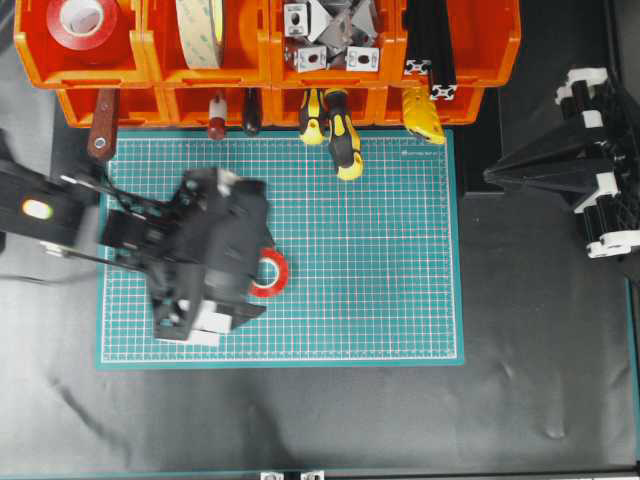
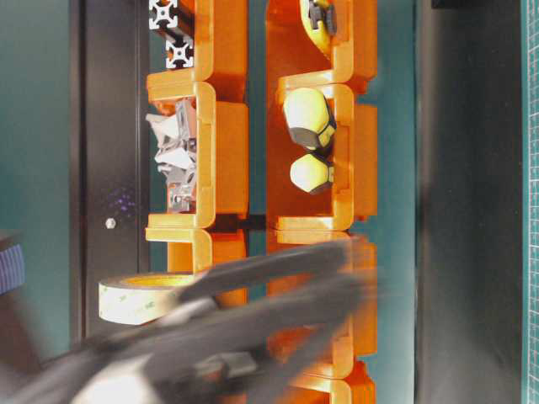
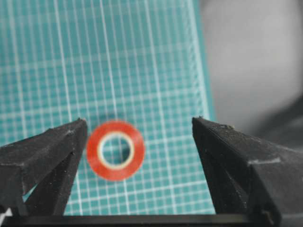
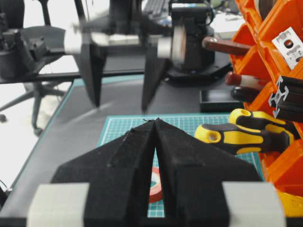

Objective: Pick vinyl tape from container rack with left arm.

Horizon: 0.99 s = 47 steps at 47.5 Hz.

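The vinyl tape point(image 1: 273, 272), a small red ring with a white core, lies flat on the green cutting mat point(image 1: 380, 260), away from the container rack point(image 1: 268, 52) at the back. My left gripper point(image 1: 250, 262) hovers over it, blurred by motion, open and empty. In the left wrist view the tape point(image 3: 115, 150) sits between the spread fingers, close to the left fingertip point(image 3: 71, 137); the left gripper point(image 3: 139, 122) holds nothing. My right gripper point(image 1: 490, 175) rests at the right, shut and empty. Its view shows the gripper point(image 4: 155, 121), the tape point(image 4: 155, 185) and the left gripper point(image 4: 120, 107).
The rack bins hold a larger red tape roll point(image 1: 82, 20), a cream tape roll point(image 1: 200, 30), metal brackets point(image 1: 330, 35) and black extrusions point(image 1: 430, 40). Yellow-black screwdrivers point(image 1: 340, 130) and a wooden-handled tool point(image 1: 102, 125) stick out of the lower row over the mat's back edge.
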### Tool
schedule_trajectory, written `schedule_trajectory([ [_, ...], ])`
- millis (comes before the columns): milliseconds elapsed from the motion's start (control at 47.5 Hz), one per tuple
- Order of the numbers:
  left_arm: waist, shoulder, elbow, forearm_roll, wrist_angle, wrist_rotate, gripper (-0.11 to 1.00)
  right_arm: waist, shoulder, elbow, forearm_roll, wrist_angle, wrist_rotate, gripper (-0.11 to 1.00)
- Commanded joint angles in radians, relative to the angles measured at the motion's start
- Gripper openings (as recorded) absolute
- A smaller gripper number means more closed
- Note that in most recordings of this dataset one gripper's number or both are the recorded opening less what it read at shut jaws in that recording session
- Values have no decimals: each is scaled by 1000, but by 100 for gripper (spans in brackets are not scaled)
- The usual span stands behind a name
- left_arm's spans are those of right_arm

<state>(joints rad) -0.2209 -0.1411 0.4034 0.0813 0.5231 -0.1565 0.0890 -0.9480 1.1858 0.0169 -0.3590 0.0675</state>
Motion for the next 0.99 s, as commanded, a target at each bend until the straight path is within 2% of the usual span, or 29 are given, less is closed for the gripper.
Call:
schedule_trajectory([
  [0, -3, -132, -2, 3, -3, -2, 85, -2, 3, -29, 2, -3, 2, 0],
  [168, -2, -299, 57, 2, -11, 12, 85, -3, 0, -28, 2, -3, 0, 0],
  [274, 3, -416, 104, 2, -38, -6, 85, -2, 0, -26, 2, -3, 2, 0],
  [632, 2, -850, 324, 2, -163, 12, 85, -2, 0, -21, 2, -8, 2, 0],
  [842, 14, -1032, 439, 3, -167, 8, 85, -2, 0, -18, 2, -3, 2, 0],
  [969, 35, -1095, 495, 2, -224, -14, 85, -2, -2, -12, 3, -3, 2, 0],
])
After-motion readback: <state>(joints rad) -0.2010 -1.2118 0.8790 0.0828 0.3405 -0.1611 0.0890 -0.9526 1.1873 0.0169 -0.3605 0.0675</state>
